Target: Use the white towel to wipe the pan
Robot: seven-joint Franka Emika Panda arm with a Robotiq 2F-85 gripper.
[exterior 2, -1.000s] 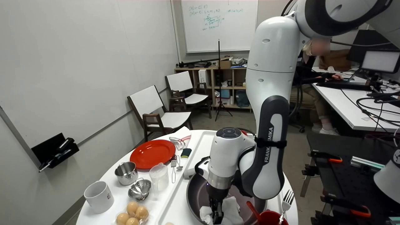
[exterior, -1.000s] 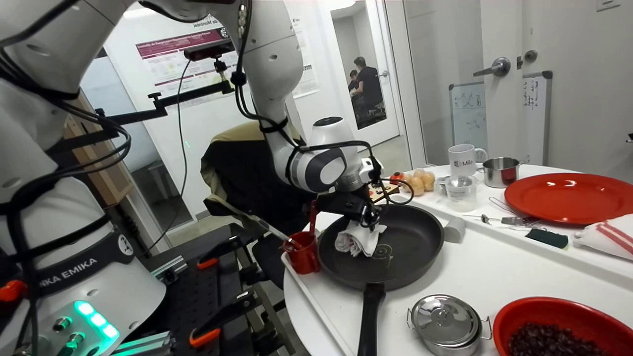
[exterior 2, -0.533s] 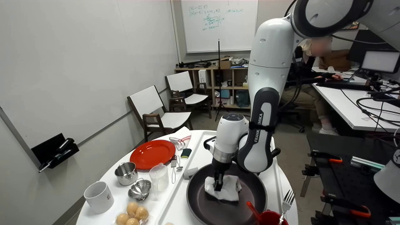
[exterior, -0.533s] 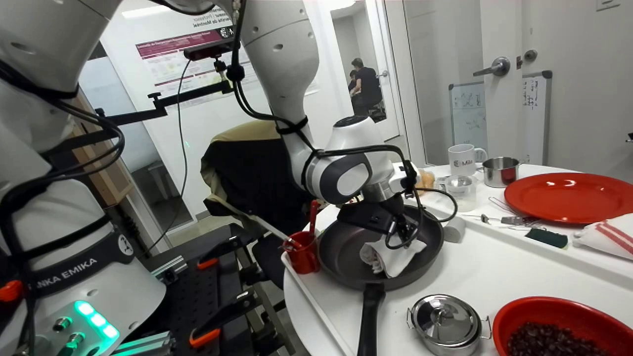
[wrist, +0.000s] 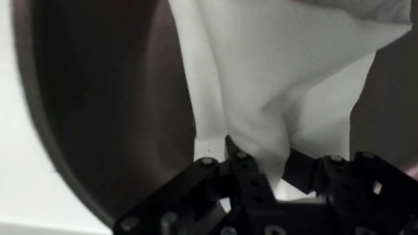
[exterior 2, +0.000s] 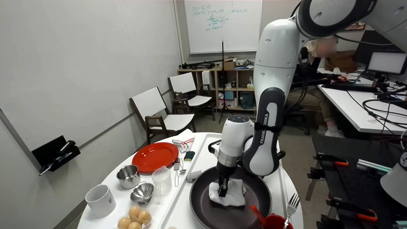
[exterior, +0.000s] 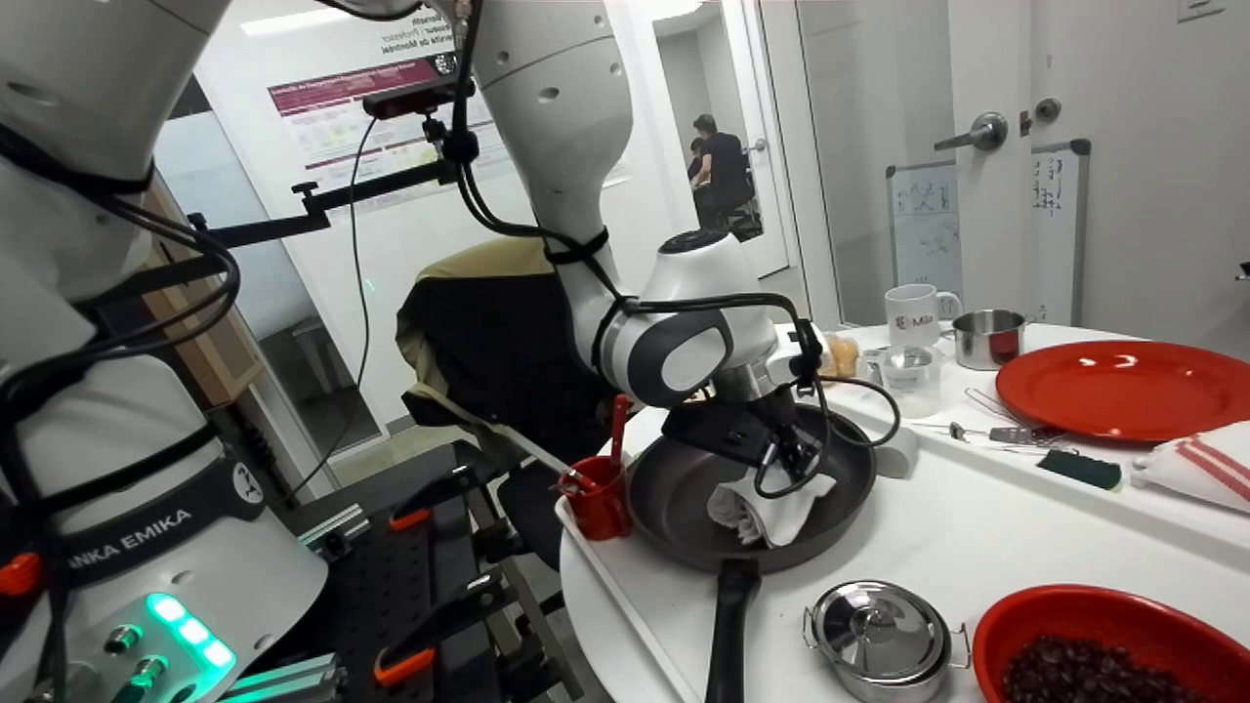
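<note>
I see the pincer (wrist: pixel 270 160) pinching a fold of the white towel (exterior 2: pixel 235 192) between its fingers, the rest of it spread below, inside the dark pan (exterior 2: pixel 222 216). Near the pincer, just outside the pan, stands a red mug (exterior: pixel 598 510); farther off, on the counter (exterior 2: pixel 98 224), a red plate (exterior 2: pixel 155 157).

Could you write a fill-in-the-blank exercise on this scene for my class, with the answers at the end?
1. The tool holds the white towel inside the frying ____.
2. The metal container near the red bowl is covered by a ____.
3. In an exterior view, a pronged silver ____ sticks out of the red cup.
4. In colour, the large plate is ____.
Missing words: pan; lid; fork; red.
</note>
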